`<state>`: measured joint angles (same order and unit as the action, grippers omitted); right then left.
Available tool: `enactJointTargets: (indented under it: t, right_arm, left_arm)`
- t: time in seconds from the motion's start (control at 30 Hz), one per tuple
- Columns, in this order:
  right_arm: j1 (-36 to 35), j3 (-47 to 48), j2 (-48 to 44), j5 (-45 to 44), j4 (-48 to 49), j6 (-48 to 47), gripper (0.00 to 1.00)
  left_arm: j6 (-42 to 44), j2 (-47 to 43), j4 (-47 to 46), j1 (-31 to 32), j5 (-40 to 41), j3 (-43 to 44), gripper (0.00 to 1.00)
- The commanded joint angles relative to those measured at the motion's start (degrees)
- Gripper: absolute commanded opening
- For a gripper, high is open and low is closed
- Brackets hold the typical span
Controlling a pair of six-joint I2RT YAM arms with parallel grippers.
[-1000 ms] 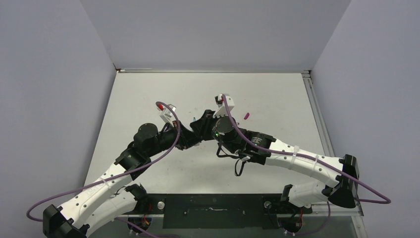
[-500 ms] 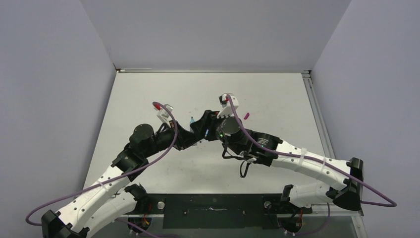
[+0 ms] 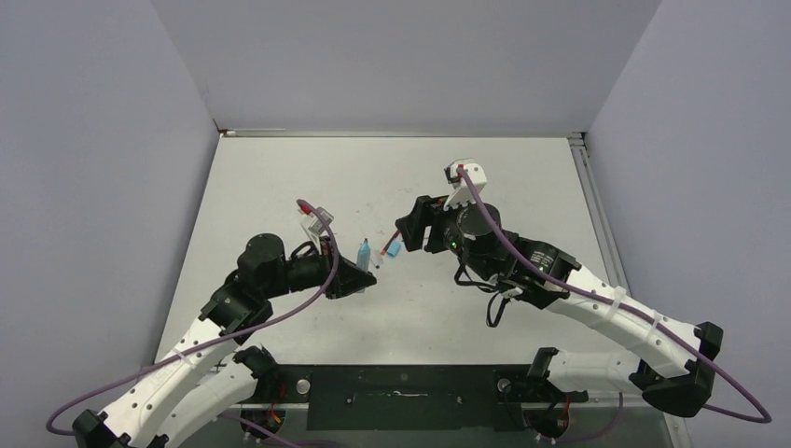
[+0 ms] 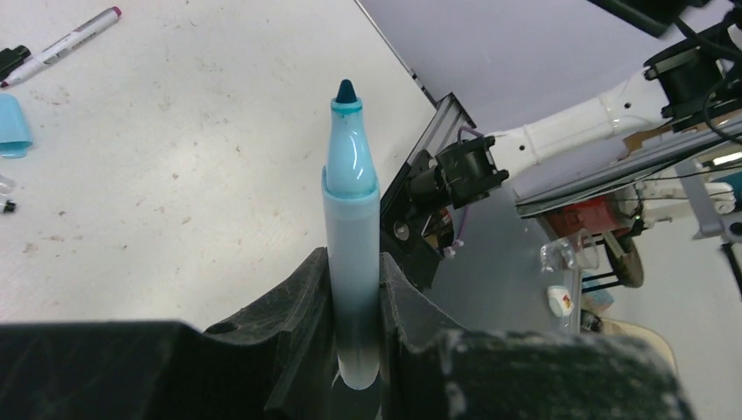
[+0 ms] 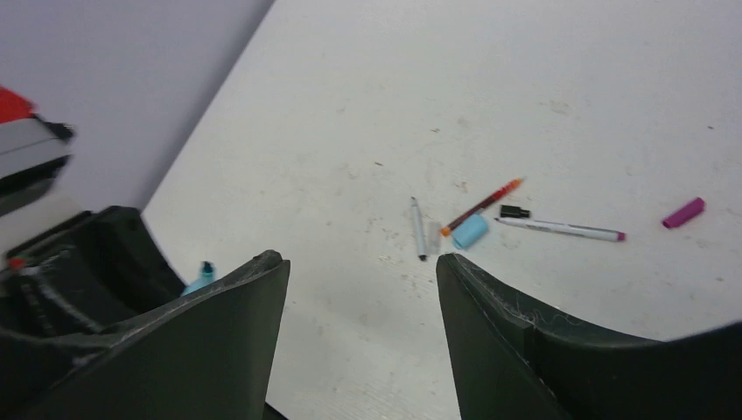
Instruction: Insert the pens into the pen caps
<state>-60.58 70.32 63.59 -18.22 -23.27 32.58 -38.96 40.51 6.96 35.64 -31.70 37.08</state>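
Note:
My left gripper (image 4: 353, 262) is shut on a thick light-blue marker pen (image 4: 351, 192), held upright with its bare teal tip (image 4: 346, 88) uppermost. From above, that pen (image 3: 363, 253) stands out of the left gripper (image 3: 360, 276). My right gripper (image 5: 360, 267) is open and empty above the table, just right of it (image 3: 403, 237). A light-blue pen cap (image 5: 470, 231) lies on the table beside a red pen (image 5: 482, 205) and a grey pen (image 5: 418, 228). The same pen cap (image 3: 393, 250) lies between the two grippers.
A white pen with a magenta end (image 5: 561, 229), a small black cap (image 5: 514, 211) and a magenta cap (image 5: 683, 212) lie further right on the white table (image 3: 522, 187). Grey walls close in the table on three sides.
The right gripper has opened and drawn back to the right, away from the left gripper. The left gripper has moved nearer with the blue pen, whose tip now shows bare.

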Motion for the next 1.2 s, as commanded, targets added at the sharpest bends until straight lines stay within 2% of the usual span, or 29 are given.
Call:
enactJointTargets:
  t: [0.0, 0.2, 0.57, 0.73, 1.17]
  right_arm:
    - [5.1, 2.5, 0.7, 1.5, -8.9, -4.0, 0.63]
    - [7.7, 1.1, 6.0, 0.5, -11.8, -3.9, 0.62]
    - [9.7, -1.4, 20.9, 2.4, -5.0, 4.6, 0.61]
    - [9.8, 0.4, 28.0, 2.7, -3.5, 7.3, 0.6]
    - [10.4, 5.8, 39.5, -0.8, -0.8, 14.3, 0.6]
  left_arm:
    - [9.1, -1.0, 8.4, -0.6, -2.5, 7.1, 0.0]
    - [14.6, -3.8, 15.1, -0.6, -2.1, 9.3, 0.0]
    - [19.4, -10.3, 20.0, -0.6, -1.9, 8.3, 0.0]
    - [20.2, -12.0, 20.0, -0.6, -1.6, 6.7, 0.0]
    - [21.3, -17.1, 16.5, -0.6, -0.2, 1.1, 0.0]
